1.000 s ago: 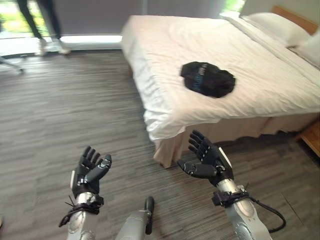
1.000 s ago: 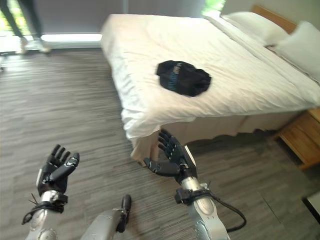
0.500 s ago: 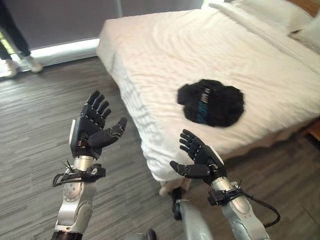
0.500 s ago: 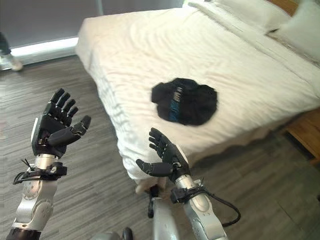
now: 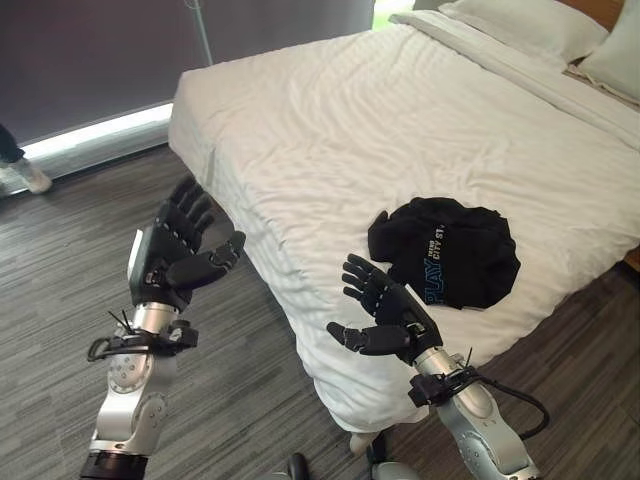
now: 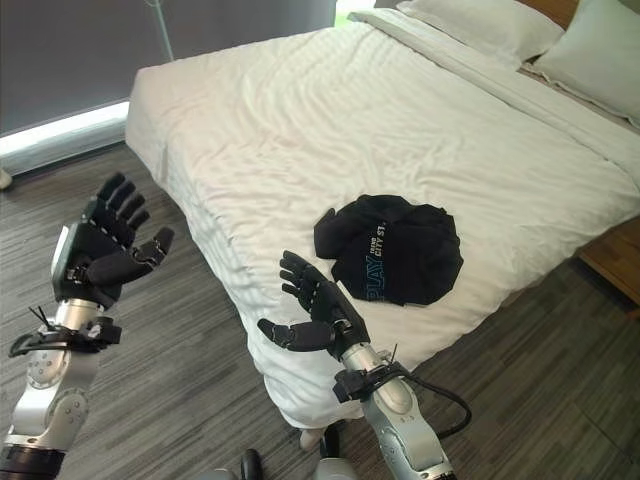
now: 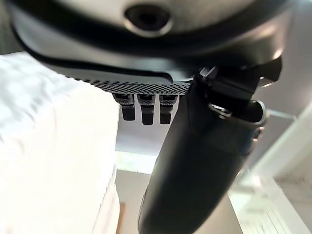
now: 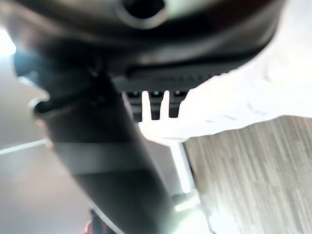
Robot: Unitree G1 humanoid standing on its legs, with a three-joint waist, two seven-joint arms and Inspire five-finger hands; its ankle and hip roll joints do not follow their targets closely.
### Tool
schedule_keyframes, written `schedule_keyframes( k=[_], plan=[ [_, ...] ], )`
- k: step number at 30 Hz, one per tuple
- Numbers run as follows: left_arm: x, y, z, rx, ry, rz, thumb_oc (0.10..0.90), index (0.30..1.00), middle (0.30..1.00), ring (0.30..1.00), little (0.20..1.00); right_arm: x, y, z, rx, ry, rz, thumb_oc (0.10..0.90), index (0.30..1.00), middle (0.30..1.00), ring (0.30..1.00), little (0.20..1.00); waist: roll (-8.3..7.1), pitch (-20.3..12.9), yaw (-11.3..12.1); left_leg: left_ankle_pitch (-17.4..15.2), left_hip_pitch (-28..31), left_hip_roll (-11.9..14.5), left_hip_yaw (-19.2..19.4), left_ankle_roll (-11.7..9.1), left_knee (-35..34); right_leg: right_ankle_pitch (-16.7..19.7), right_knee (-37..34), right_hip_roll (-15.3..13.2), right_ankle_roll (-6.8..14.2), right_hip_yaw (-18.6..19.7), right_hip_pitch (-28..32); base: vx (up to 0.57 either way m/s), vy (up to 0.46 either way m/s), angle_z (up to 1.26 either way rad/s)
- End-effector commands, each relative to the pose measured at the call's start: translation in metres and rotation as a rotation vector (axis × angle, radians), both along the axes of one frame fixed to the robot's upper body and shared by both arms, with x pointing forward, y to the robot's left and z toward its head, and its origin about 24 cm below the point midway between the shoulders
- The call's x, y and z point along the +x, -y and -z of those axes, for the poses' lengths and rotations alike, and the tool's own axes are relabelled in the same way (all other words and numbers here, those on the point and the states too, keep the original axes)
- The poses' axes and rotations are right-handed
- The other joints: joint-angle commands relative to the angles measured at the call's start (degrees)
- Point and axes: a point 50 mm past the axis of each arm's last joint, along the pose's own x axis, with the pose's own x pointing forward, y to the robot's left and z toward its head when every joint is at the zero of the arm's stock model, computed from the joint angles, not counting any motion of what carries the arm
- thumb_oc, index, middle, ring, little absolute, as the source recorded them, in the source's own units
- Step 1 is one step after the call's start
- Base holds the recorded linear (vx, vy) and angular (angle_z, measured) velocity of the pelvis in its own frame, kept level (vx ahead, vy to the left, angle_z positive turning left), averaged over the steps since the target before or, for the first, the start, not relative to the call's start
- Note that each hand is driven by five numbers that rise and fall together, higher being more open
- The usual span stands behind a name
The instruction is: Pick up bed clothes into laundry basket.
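A crumpled black garment (image 5: pixel 447 252) with blue print lies on the white bed (image 5: pixel 330 130) near its foot corner. My right hand (image 5: pixel 388 318) hovers open over the bed's near edge, a short way to the left of the garment and not touching it. My left hand (image 5: pixel 172 256) is raised open over the floor beside the bed's left side, palm facing the bed. Both hands hold nothing. The right eye view shows the same garment (image 6: pixel 393 250).
Two white pillows (image 5: pixel 545 22) lie at the head of the bed, far right. Dark wood floor (image 5: pixel 60 260) runs along the bed's left side. A person's shoe (image 5: pixel 18 176) stands at the far left by a bright window strip. A wooden nightstand edge (image 6: pixel 615 262) sits at right.
The camera has moved closer to the bed and looks down on it more. Both hands stay open; the right hand now sits over the bed's edge nearer the garment.
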Motion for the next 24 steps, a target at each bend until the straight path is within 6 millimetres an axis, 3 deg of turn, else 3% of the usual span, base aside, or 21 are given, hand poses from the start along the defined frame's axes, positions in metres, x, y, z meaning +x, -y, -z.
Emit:
schedule_keyframes(
  k=[1, 4, 7, 9, 11, 12, 13, 19, 24],
  plan=[
    [0.010, 0.016, -0.066, 0.208, 0.285, 0.104, 0.800, 0.900, 0.900, 0.900, 0.900, 0.009, -0.003, -0.039, 0.045, 0.199, -0.064, 0.800, 0.900, 0.900, 0.900, 0.900, 1.89, -5.4, -1.2, -2.0, 1.3, 2.4, -2.9, -5.1, -0.2, -9.5, 4.2, 1.6, 2.0, 0.6, 2.0, 0.07, -0.058, 0.05],
    [0.035, 0.017, -0.126, 0.531, 0.388, 0.101, 0.800, 0.900, 0.900, 0.900, 0.900, 0.006, -0.002, -0.029, 0.033, 0.153, -0.088, 0.800, 0.900, 0.900, 0.900, 0.900, 3.18, -6.2, -3.3, -1.8, 2.3, 2.7, -3.0, -5.5, -0.9, -10.1, 4.5, 2.2, 2.1, 1.3, 2.6, 0.05, -0.060, -0.18],
    [0.054, 0.024, -0.149, 0.625, 0.402, 0.092, 0.800, 0.900, 0.900, 0.900, 0.900, 0.004, -0.003, -0.027, 0.043, 0.139, -0.097, 0.800, 0.900, 0.900, 0.900, 0.900, 3.93, -6.3, -4.4, -1.5, 2.4, 2.8, -3.0, -5.6, -1.0, -10.2, 4.6, 2.3, 2.3, 1.5, 2.5, 0.01, -0.009, 0.02],
    [0.080, 0.038, -0.187, 0.816, 0.420, 0.054, 0.800, 0.900, 0.900, 0.900, 0.900, 0.000, 0.003, -0.024, 0.047, 0.132, -0.090, 0.800, 0.900, 0.900, 0.900, 0.900, 4.97, -6.1, -6.1, -1.2, 2.4, 2.9, -2.6, -5.8, -1.3, -9.9, 4.8, 2.3, 3.0, 1.9, 2.0, 0.02, -0.033, -0.16],
    [0.086, 0.042, -0.194, 0.838, 0.409, 0.060, 0.800, 0.900, 0.900, 0.900, 0.900, -0.002, 0.004, -0.024, 0.057, 0.129, -0.089, 0.800, 0.900, 0.900, 0.900, 0.900, 5.06, -6.1, -6.4, -1.1, 2.6, 2.9, -2.2, -5.8, -1.5, -9.7, 4.8, 2.4, 3.3, 2.2, 1.9, 0.04, -0.001, -0.25],
    [0.093, 0.052, -0.208, 0.951, 0.437, 0.007, 0.800, 0.900, 0.900, 0.900, 0.900, -0.003, 0.006, -0.022, 0.065, 0.123, -0.080, 0.800, 0.900, 0.900, 0.900, 0.900, 5.66, -6.2, -7.4, -1.0, 2.8, 3.0, -1.7, -5.9, -1.9, -9.5, 4.7, 2.3, 3.6, 2.4, 1.7, 0.04, 0.006, -0.15],
    [0.093, 0.054, -0.210, 0.955, 0.441, 0.011, 0.800, 0.900, 0.900, 0.900, 0.900, -0.003, 0.006, -0.023, 0.069, 0.125, -0.076, 0.800, 0.900, 0.900, 0.900, 0.900, 5.40, -6.1, -7.1, -1.0, 2.9, 2.9, -1.7, -5.9, -2.0, -9.5, 4.7, 2.3, 3.6, 2.4, 1.7, 0.06, 0.010, -0.12],
    [0.119, 0.069, -0.228, 1.068, 0.385, -0.069, 0.800, 0.900, 0.900, 0.900, 0.900, -0.008, 0.014, -0.024, 0.087, 0.124, -0.053, 0.800, 0.900, 0.900, 0.900, 0.900, 6.15, -5.6, -10.5, -0.3, 3.2, 3.1, 0.1, -6.2, -4.0, -8.8, 4.3, 2.4, 4.5, 3.7, 0.4, 0.04, 0.009, -0.17],
    [0.137, 0.057, -0.221, 1.056, 0.271, -0.157, 0.800, 0.900, 0.900, 0.900, 0.900, -0.010, 0.017, -0.027, 0.124, 0.125, -0.050, 0.800, 0.900, 0.900, 0.900, 0.900, 6.30, -4.6, -12.4, -0.1, 2.4, 3.3, 1.4, -6.4, -4.5, -8.3, 4.2, 2.8, 4.7, 4.9, -1.3, 0.02, 0.003, -0.18]
  ],
)
